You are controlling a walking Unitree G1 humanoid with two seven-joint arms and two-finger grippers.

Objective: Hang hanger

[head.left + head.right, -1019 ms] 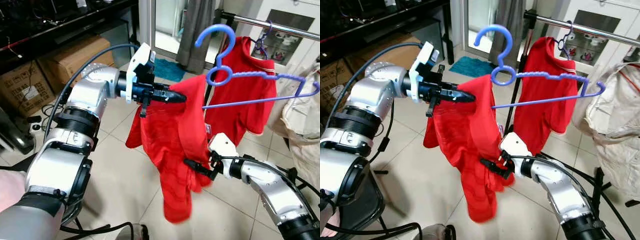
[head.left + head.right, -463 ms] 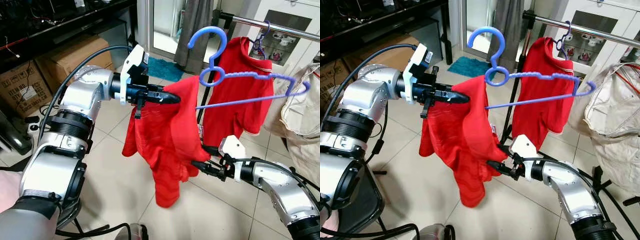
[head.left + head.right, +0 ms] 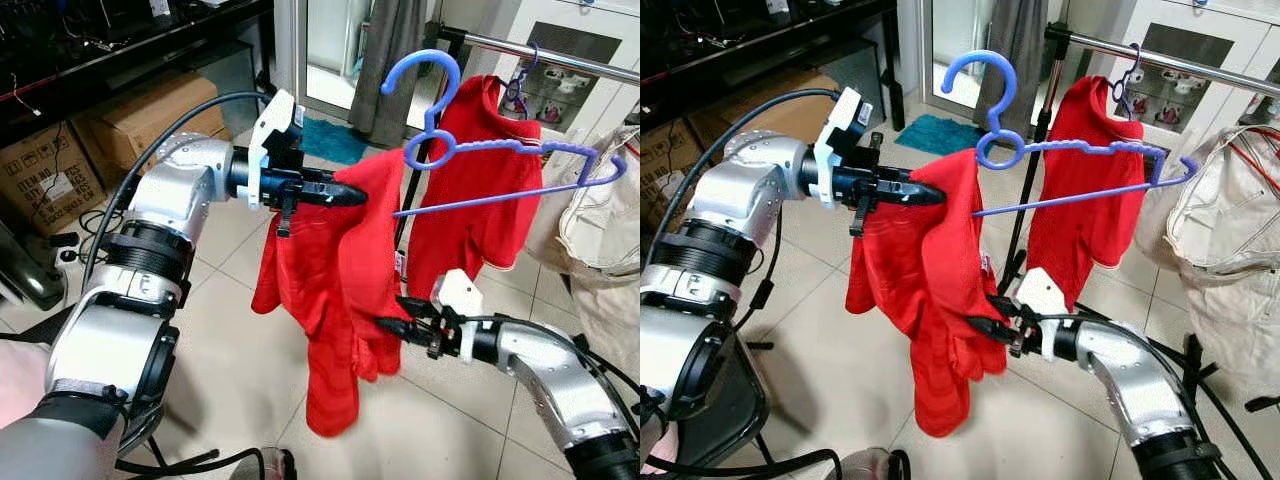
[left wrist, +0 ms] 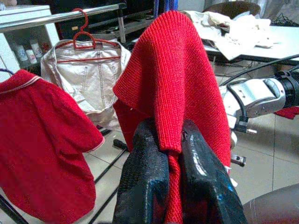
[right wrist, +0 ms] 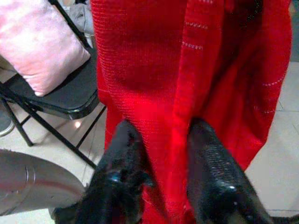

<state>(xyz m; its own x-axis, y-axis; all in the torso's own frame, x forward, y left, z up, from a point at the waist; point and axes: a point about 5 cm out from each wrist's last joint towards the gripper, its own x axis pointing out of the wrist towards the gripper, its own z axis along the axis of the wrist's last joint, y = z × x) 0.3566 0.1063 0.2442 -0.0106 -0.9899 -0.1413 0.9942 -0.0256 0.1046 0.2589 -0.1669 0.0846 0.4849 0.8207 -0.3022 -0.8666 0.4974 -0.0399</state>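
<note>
Fabric of the red shirt (image 3: 345, 290) sits pinched in the left end effector; the right (image 3: 388, 325) one is open at the shirt.

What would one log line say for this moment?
left hand: shut on red shirt | right hand: open, at shirt | blue hanger: half-inserted

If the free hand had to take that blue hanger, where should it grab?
Probably the loop under the blue hanger's hook, reached from below and the robot's side. The hook above must stay free for the rail, and the thin bar looks likelier to twist.

Blue hanger (image 3: 470, 150), red garment (image 3: 340, 290) draped.
</note>
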